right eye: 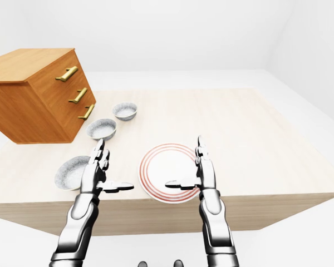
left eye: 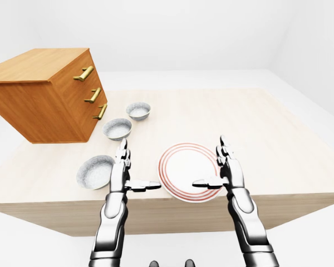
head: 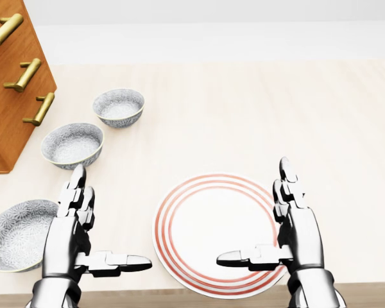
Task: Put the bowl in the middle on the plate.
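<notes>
Metal left hand (head: 67,236) and right hand (head: 301,232), fingers (head: 77,183) spread wide, hold nothing.

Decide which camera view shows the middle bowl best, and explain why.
The head view: the middle bowl appears largest, seen from above, rim and inside unobstructed. The two eye views show it whole too, but smaller.

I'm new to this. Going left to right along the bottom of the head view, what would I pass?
largest bowl → left hand, open → red-ringed plate → right hand, open, over the plate's right rim.
</notes>
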Tool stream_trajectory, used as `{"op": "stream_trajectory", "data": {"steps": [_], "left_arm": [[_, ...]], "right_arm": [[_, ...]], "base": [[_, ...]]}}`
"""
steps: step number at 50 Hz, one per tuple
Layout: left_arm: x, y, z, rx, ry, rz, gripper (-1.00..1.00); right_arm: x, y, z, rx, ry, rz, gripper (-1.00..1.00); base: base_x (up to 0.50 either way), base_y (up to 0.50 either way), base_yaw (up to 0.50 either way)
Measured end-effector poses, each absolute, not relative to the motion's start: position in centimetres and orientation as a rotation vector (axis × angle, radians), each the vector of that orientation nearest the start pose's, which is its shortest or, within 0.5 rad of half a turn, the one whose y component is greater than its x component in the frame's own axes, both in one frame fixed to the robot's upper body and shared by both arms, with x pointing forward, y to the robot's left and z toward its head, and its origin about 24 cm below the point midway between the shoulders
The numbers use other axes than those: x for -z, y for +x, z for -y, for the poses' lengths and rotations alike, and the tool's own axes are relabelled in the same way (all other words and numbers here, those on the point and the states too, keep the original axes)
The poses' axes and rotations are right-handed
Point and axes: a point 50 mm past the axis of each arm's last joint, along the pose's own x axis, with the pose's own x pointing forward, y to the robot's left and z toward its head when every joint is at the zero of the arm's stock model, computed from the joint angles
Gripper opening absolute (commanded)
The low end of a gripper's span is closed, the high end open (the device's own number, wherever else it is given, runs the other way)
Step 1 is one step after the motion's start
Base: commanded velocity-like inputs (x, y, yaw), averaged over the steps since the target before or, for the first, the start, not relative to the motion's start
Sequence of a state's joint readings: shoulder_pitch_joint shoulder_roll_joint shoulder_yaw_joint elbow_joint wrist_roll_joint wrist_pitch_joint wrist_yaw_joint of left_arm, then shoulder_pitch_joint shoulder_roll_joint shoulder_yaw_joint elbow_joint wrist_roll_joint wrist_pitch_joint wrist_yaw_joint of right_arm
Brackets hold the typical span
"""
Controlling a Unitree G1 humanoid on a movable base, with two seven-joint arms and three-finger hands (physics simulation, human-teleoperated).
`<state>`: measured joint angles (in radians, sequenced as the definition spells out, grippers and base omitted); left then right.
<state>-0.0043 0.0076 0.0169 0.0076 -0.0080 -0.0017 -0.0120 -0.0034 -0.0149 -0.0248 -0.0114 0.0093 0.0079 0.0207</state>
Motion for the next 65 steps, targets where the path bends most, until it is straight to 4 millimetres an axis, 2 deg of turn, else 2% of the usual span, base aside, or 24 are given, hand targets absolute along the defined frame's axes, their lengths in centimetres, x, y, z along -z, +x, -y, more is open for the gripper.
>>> {"op": "stream_trajectory", "data": {"steps": [28,41,55,60,65], "left_arm": [[-4.0,25.6,-16.0,-0.010,-0.001,-0.009,1.00],[-3.9,25.6,-16.1,-0.008,0.001,-0.008,1.00],[-3.8,25.6,-16.0,-0.005,0.005,-0.009,1.00],[-3.9,25.5,-16.0,-0.002,0.008,-0.011,1.00],[-3.9,25.6,-15.9,-0.001,0.010,-0.013,1.00]], "right_arm": [[-5.0,25.8,18.9,0.081,-0.042,0.031,1.00],[-5.7,25.3,21.4,0.160,-0.077,0.043,1.00],[-6.5,23.4,26.1,0.325,-0.102,0.048,1.00],[-6.1,20.8,30.3,0.463,-0.089,0.042,1.00],[-6.1,18.8,32.8,0.554,-0.090,0.045,1.00]], "base": [[0.00,0.00,0.00],[0.00,0.00,0.00],[0.00,0.00,0.00],[0.00,0.00,0.00],[0.00,0.00,0.00]]}}
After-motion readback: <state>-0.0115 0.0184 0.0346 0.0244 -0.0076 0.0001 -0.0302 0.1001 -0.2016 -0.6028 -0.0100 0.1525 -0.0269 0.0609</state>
